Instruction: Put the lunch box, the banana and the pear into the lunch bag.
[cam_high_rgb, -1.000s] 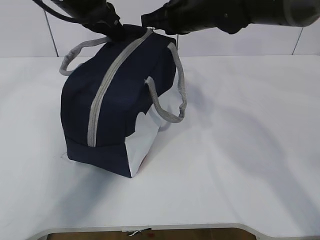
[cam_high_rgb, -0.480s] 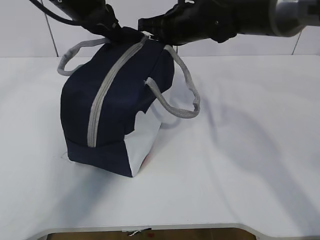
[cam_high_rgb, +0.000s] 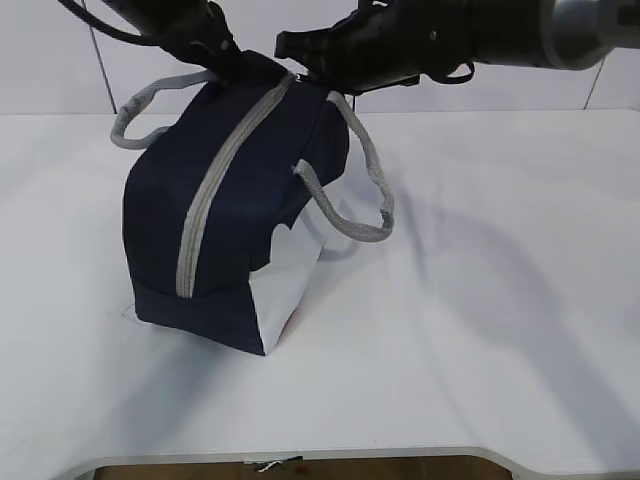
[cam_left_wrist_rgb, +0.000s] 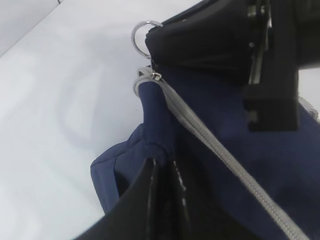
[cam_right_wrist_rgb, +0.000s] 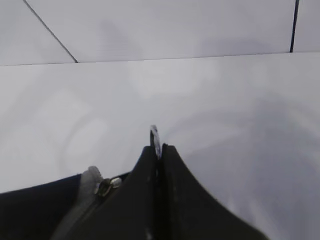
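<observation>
One lunch bag stands on the white table at about nine o'clock from its middle, zipper closed, two grey handles hanging loose. Two grippers meet at its twelve o'clock end: the left gripper is clamped on navy fabric, and the right gripper is pinched on the metal ring pull.
</observation>
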